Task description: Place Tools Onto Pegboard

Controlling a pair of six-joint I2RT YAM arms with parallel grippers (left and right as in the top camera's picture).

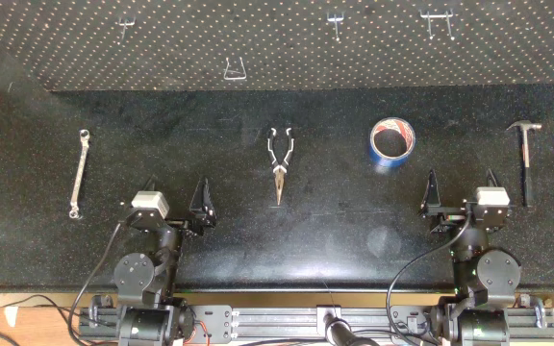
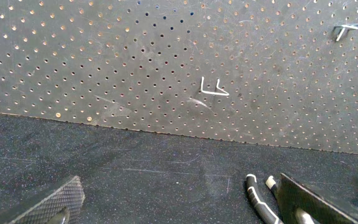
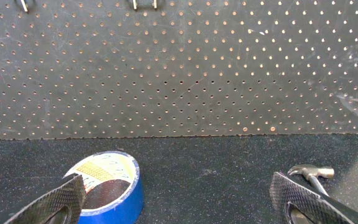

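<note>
Left gripper [image 1: 176,195] and right gripper [image 1: 461,187] gape wide, empty; wrench [image 1: 79,173], pliers [image 1: 279,163], tape [image 1: 391,141], hammer [image 1: 524,159] lie flat on table [image 1: 210,125] before pegboard [image 1: 258,38]; thin flat tools may slip on pickup, small hooks [image 1: 235,69] look easy to miss

Wrench [image 1: 80,174] shiny metal; tape roll [image 1: 391,141] glossy blue plastic; pegboard [image 1: 258,38] matt, perforated; mat [image 1: 335,221] rough black.

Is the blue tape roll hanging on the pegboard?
No, the blue tape roll lies on the black tabletop below the perforated pegboard.
</note>
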